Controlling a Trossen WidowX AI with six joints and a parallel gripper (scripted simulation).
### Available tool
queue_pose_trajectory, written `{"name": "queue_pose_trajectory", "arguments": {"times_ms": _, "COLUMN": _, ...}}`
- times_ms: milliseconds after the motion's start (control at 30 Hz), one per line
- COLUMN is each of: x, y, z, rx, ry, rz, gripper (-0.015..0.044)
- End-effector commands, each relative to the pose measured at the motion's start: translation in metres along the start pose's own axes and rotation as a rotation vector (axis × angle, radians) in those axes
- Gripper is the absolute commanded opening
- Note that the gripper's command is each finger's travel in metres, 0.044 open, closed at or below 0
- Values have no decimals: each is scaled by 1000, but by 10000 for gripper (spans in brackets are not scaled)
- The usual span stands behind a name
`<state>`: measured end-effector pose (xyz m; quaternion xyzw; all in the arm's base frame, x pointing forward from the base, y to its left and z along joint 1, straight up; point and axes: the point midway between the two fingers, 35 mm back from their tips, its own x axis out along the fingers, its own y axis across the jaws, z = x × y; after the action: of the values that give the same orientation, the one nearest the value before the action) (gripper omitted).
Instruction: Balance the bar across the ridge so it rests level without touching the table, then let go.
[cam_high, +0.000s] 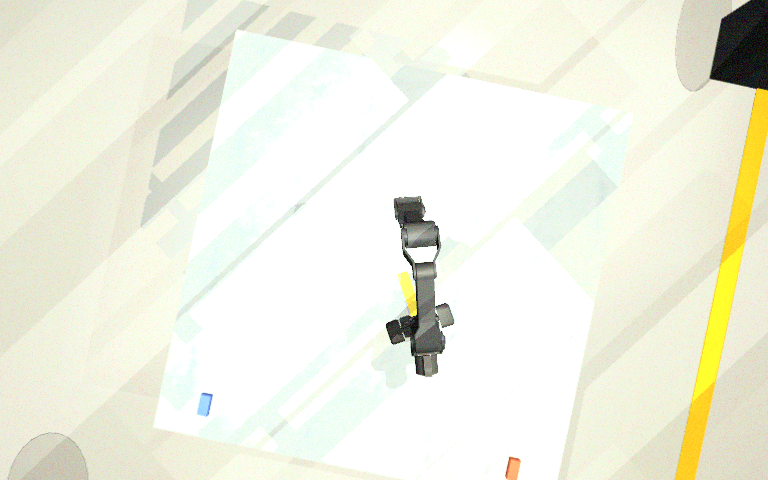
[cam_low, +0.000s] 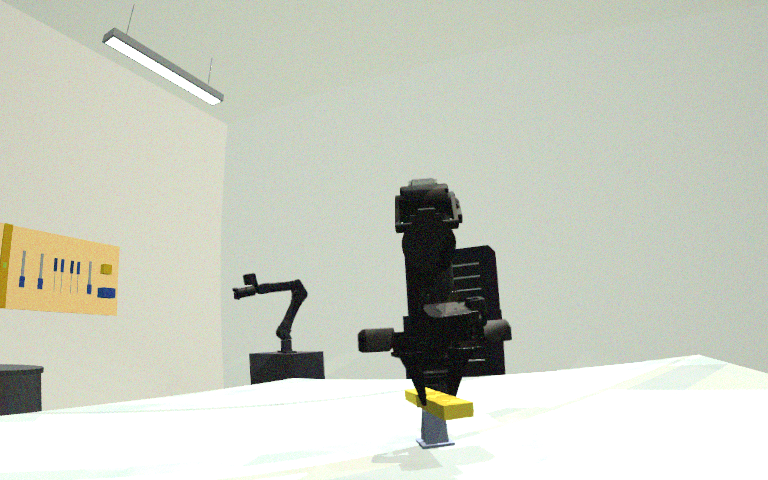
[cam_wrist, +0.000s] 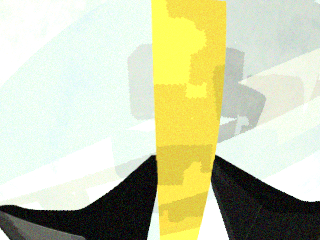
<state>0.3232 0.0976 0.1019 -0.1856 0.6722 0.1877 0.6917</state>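
Near the table (cam_low: 594, 407) centre, atop the ridge (cam_low: 434, 431): yellow bar (cam_low: 440, 403), looking about level and off the table. Gripper (cam_low: 433, 390) clamped on bar. Left to do: release.

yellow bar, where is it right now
In the exterior view the yellow bar sits near the table's middle, clamped in the gripper directly above the grey ridge, off the table.

The claw (cam_low: 436, 393) sits clamped on the yellow bar (cam_low: 444, 403) atop the ridge (cam_low: 434, 428), blocking approach from above. A blue block (cam_high: 205, 404) and an orange block (cam_high: 512, 468) lie well away from the ridge, near the desk (cam_high: 509, 169) edge.
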Motion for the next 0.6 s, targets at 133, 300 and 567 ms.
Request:
{"name": "queue_pose_trajectory", "arguments": {"times_ms": 133, "x": 1, "y": 0, "z": 0, "rx": 1, "ry": 0, "rz": -2, "gripper": 0}}
{"name": "queue_pose_trajectory", "arguments": {"times_ms": 300, "x": 1, "y": 0, "z": 0, "rx": 1, "ry": 0, "rz": -2, "gripper": 0}}
{"name": "queue_pose_trajectory", "arguments": {"times_ms": 567, "x": 2, "y": 0, "z": 0, "rx": 1, "ry": 0, "rz": -2, "gripper": 0}}
